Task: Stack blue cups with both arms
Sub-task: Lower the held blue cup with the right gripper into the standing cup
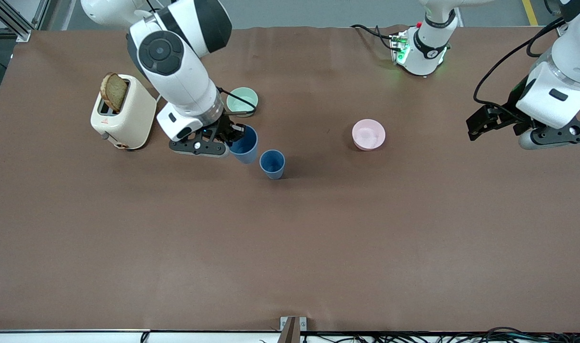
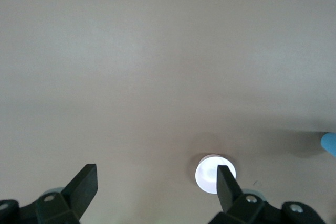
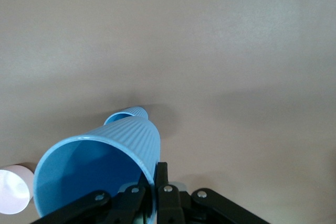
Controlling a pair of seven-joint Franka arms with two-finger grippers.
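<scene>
My right gripper [image 1: 234, 135] is shut on the rim of one blue cup [image 1: 245, 145] and holds it tilted above the table; the right wrist view shows this cup [image 3: 100, 166] large, with one finger inside and one outside its wall. The second blue cup [image 1: 272, 164] stands upright on the table beside the held one, toward the left arm's end; it also shows in the right wrist view [image 3: 127, 115]. My left gripper [image 1: 480, 125] is open and empty, up over the table at the left arm's end, well away from both cups; its fingers [image 2: 85, 183] stand wide apart.
A pale green bowl [image 1: 242, 101] sits farther from the front camera than the held cup. A pink bowl [image 1: 368, 134] sits mid-table toward the left arm's end. A cream toaster [image 1: 123, 112] with a slice of bread stands at the right arm's end.
</scene>
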